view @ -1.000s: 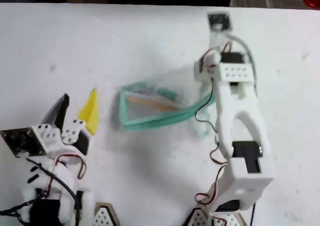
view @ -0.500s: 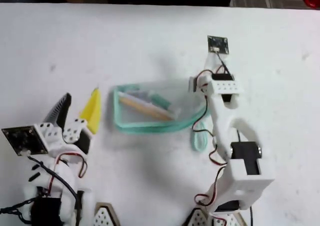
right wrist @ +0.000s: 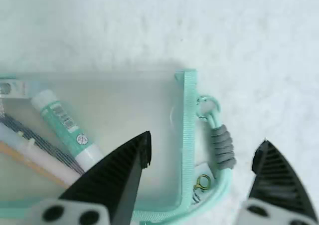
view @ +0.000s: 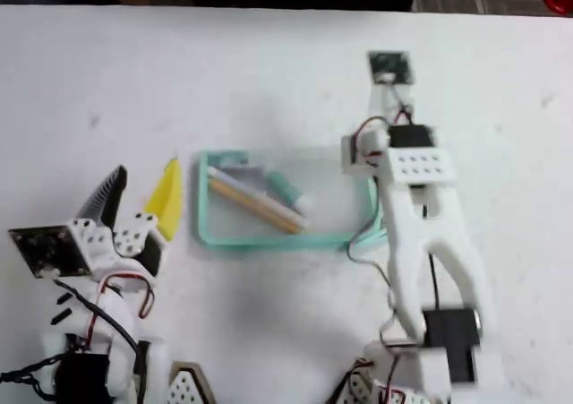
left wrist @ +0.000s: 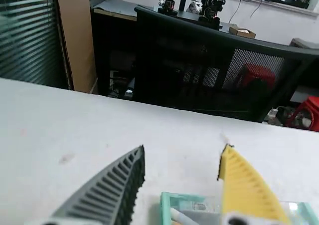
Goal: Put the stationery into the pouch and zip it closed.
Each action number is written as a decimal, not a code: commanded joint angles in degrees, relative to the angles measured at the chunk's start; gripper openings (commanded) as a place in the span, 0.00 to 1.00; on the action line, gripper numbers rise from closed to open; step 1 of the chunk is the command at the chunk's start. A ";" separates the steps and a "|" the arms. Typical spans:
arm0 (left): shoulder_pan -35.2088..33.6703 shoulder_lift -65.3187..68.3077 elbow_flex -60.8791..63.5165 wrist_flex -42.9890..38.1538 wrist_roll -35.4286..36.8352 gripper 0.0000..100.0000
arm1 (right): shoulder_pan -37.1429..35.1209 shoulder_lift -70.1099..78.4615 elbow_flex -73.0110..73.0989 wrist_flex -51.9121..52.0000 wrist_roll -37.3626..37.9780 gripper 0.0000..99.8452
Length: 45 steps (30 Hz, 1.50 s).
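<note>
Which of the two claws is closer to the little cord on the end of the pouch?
The right gripper. Its open fingers straddle the pouch end where the cord lies. The left gripper sits open off the pouch's opposite end.

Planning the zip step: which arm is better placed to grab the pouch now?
Right, probably: the right gripper, open, hangs over the pouch at its strap end, straddling the teal edge. The left gripper, also open, sits beside the other end, not over it.
</note>
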 commanded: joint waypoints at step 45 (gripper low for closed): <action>-4.26 0.22 -23.65 39.12 -21.10 0.19 | 1.36 -94.20 21.80 27.82 15.47 0.02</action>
